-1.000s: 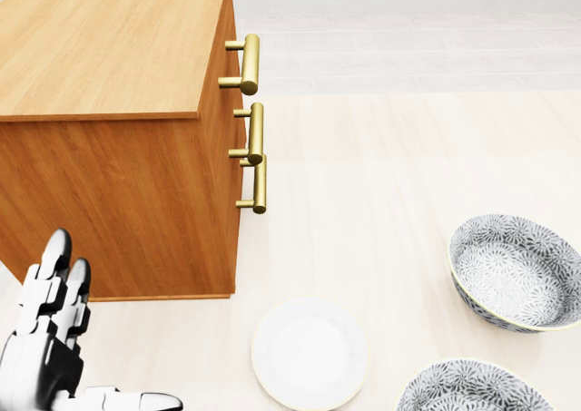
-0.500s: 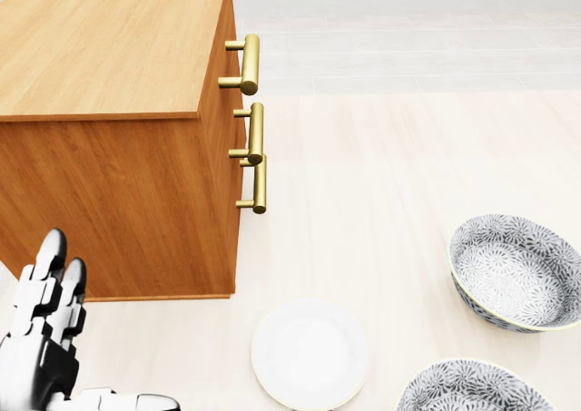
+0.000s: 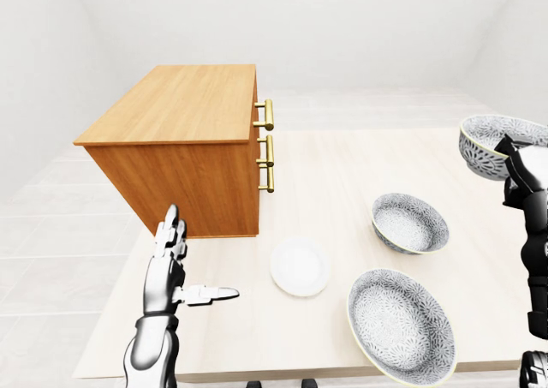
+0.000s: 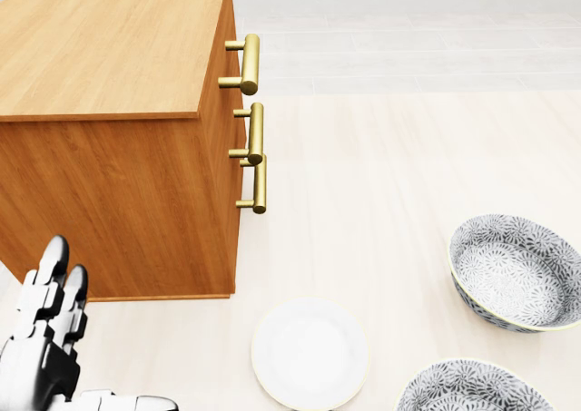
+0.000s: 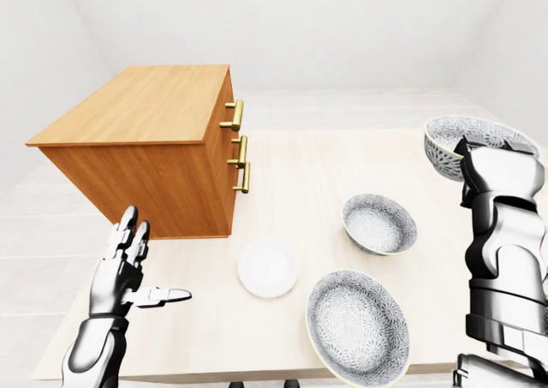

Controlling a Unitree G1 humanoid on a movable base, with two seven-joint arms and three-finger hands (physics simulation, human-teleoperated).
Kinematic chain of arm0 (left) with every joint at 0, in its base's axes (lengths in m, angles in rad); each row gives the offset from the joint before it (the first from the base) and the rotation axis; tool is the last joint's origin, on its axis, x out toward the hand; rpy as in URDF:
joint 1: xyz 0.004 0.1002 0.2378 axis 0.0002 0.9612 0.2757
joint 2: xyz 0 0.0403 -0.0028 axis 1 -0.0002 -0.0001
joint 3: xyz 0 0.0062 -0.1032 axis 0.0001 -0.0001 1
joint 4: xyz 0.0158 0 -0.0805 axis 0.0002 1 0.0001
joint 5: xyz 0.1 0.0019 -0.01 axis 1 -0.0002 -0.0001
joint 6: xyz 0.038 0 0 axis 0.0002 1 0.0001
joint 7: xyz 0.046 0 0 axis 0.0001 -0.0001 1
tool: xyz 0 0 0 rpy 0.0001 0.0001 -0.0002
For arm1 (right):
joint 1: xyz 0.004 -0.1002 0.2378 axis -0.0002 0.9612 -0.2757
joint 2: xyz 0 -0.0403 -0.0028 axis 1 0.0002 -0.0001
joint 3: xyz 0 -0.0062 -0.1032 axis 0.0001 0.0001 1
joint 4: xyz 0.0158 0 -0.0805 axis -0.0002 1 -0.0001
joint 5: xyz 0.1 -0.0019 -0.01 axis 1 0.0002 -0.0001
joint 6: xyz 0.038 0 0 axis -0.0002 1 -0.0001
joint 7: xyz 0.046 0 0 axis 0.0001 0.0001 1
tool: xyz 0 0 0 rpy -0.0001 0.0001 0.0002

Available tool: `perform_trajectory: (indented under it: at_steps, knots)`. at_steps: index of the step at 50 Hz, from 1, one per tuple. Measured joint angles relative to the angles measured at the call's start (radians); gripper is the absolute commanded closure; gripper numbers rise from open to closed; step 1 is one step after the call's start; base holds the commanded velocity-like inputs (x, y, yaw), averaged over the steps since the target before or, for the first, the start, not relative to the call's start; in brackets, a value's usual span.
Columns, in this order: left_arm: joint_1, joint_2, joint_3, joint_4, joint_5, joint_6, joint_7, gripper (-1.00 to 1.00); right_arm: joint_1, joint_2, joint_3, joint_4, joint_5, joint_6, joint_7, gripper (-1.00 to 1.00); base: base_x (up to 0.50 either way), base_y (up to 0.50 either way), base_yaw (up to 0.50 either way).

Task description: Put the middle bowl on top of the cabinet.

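A bowl (image 5: 458,137) is being gripped by the right robot hand (image 5: 484,165); the left robot hand (image 3: 167,272) is being held wide over the pale wooden desk (image 3: 342,165) in a white room.

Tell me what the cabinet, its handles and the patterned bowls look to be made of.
Cabinet: wood or wood veneer, matte; orange-brown with visible grain. Handles: metal, brass-like satin finish; golden with soft highlights. Patterned bowls, the bowl at the right hand included: probably glazed ceramic; grey-white floral print, pale rims. As renders, none is certain.
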Motion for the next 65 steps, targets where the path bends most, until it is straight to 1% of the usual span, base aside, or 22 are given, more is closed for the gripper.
perform_trajectory:
  at_steps: [7, 16, 22, 32, 44, 54, 65]
  knots:
    - [-0.004, 0.001, 0.001, 0.015, 0.002, 0.000, 0.001, -1.00, -0.090, 0.006, 0.049, -0.022, -0.036, 0.000, 0.069, 1.00, 0.00, 0.00, 0.00]
    - [-0.007, 0.003, 0.003, 0.024, 0.000, 0.000, -0.001, -1.00, -0.232, 0.035, 0.116, -0.014, -0.089, 0.000, 0.131, 1.00, 0.00, 0.00, 0.00]
    - [-0.012, 0.005, 0.008, 0.036, -0.004, 0.000, -0.002, -1.00, -0.333, 0.054, 0.152, 0.026, -0.114, 0.000, 0.152, 1.00, 0.00, 0.00, 0.00]
    - [-0.017, 0.008, 0.014, 0.053, -0.010, 0.000, -0.006, -1.00, -0.496, 0.084, 0.199, 0.118, -0.132, 0.000, 0.156, 1.00, 0.00, 0.00, 0.00]
    - [-0.016, 0.007, 0.017, 0.060, -0.013, 0.000, -0.009, -1.00, -0.662, 0.140, 0.239, 0.198, -0.109, 0.000, 0.195, 1.00, 0.00, 0.00, 0.00]
    - [-0.013, 0.007, 0.017, 0.061, -0.015, 0.000, -0.012, -1.00, -0.796, 0.200, 0.271, 0.303, -0.073, 0.000, 0.178, 1.00, 0.00, 0.00, 0.00]
    - [-0.017, 0.009, 0.019, 0.077, -0.015, 0.000, -0.013, -1.00, -0.933, 0.282, 0.304, 0.448, 0.007, 0.000, 0.107, 1.00, 0.00, 0.00, 0.00]
